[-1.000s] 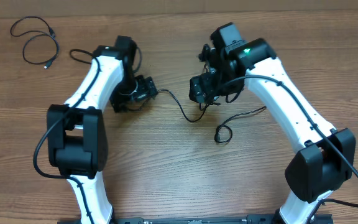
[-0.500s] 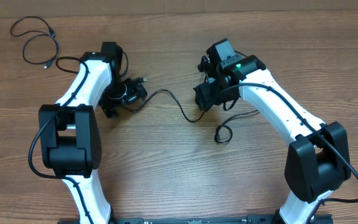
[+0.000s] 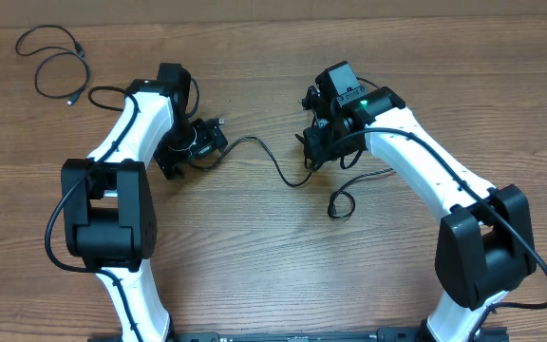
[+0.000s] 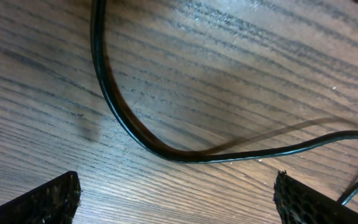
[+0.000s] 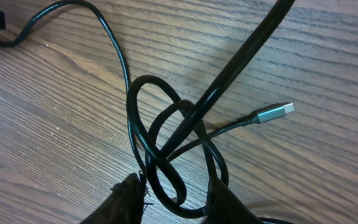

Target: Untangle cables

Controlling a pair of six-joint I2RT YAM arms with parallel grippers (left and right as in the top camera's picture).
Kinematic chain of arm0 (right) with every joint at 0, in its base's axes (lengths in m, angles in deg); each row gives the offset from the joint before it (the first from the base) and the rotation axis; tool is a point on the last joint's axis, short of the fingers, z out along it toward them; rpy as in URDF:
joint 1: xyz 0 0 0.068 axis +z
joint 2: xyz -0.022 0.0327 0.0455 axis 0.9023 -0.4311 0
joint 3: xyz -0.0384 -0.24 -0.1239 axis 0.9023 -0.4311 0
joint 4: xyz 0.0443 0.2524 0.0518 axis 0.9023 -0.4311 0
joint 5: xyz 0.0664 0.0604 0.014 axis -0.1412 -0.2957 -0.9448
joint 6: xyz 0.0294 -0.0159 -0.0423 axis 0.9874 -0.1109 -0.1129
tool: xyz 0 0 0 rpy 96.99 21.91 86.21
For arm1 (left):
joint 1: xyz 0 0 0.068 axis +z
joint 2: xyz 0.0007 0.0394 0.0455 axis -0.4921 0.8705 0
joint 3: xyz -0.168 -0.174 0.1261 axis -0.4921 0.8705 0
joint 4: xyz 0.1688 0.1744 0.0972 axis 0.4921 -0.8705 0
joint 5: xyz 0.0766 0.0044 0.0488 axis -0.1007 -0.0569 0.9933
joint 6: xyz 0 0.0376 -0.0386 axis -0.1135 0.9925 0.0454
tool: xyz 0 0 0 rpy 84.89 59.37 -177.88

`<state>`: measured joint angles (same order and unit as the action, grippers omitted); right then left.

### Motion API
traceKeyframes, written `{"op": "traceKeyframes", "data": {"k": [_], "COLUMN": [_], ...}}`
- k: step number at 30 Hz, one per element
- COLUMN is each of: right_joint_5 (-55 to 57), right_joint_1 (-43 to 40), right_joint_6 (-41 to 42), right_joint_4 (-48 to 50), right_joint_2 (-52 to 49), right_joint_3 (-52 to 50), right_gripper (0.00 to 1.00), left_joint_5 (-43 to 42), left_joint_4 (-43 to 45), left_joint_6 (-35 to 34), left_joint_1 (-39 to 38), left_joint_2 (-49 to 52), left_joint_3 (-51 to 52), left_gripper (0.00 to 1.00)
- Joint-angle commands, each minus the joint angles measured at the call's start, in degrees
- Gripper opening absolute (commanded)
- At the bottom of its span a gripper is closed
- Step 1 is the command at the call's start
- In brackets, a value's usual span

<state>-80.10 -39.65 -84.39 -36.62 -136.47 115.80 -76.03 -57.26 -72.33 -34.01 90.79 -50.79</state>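
R gripper: jaws drawn in to a narrow gap and still closing around the cable knot. The knot's lower loops sit btwn the two fingers, w/ a strand against each inner face. Above the fingers the knot reads as two overlapping loops. One strand crosses them diagonally toward the top right of the wrist view, close to the lens. A silver-tipped plug on a thin lead sticks out to the right of the knot. Can't tell if it rests on the wood or hangs just above it.

L gripper: jaws wide apart, holding nothing. Only the two fingertip corners show, at the bottom of its wrist view. Ahead of them a long strand bends in a U over the wood and throws a shadow. It touches neither fingertip.

Surface: brown wood-grain table, which fills every view. Arm bases sit at the near edge.

Overhead: the long strand leaves from beside the L gripper, sags mid-table, then climbs to the R gripper. Below-right of the R gripper a small closed loop lies flat, its lead heading up-right under the R arm, which covers part of it. In the far top-left corner, well apart from both grippers, a separate cable lies in loose curls. The L arm wrist hides the long strand's left end from above, so can't tell where it stops.
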Motion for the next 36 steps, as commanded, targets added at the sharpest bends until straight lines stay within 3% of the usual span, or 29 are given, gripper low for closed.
{"op": "traceKeyframes", "data": {"k": [1, 4, 7, 13, 17, 24, 28, 33, 35, 36], "right_joint_5": [-2.1, -2.9, -2.8, -2.9, -4.0, -18.8, -10.6, 11.3, 7.2, -3.4], "right_joint_1": [-0.1, -0.1, -0.1, -0.1, -0.1, -0.2, -0.2, -0.2, -0.2, -0.2], "right_joint_6": [0.1, 0.1, 0.4, 5.4, 7.8, 6.4, 7.3, 26.1, 27.0, 22.4], "right_joint_4": [0.7, 0.9, 1.1, 0.3, -3.9, -13.0, -13.0, -14.5, -14.4, -14.4], "right_joint_2": [1.0, 1.0, 1.0, 1.2, 2.3, 5.0, 5.3, 4.9, 4.9, 4.9], "right_joint_3": [-0.4, -0.4, -0.4, 1.3, 7.7, 24.8, 26.6, 23.6, 22.3, 22.0], "right_gripper": [0.29, 0.19, 0.04, 0.04, 0.04, 0.04, 0.04, 0.04, 0.04, 0.04], "left_joint_5": [0.7, 0.7, 0.7, 0.8, 0.7, -0.2, -12.0, -26.9, -29.1, -28.0], "left_joint_4": [0.0, 0.0, 0.0, 0.3, 0.7, 0.9, 1.5, 4.2, 4.9, 4.8], "left_joint_6": [-0.5, -0.5, -0.5, -0.5, -0.5, -0.5, 6.1, 15.9, 17.8, 17.6], "left_joint_1": [-0.2, -0.2, -0.2, -0.2, -0.2, -0.2, -0.2, -0.1, -0.1, -0.1], "left_joint_2": [0.4, 0.4, 0.4, 0.4, 0.4, 0.4, 0.4, 0.4, 0.4, 0.4], "left_joint_3": [1.3, 1.3, 1.4, 1.4, 1.4, 1.4, 1.4, 1.4, 1.4, 1.4], "left_gripper": [1.0, 1.0, 1.0, 0.98, 0.98, 1.0, 0.96, 0.98, 0.99, 1.0]}}
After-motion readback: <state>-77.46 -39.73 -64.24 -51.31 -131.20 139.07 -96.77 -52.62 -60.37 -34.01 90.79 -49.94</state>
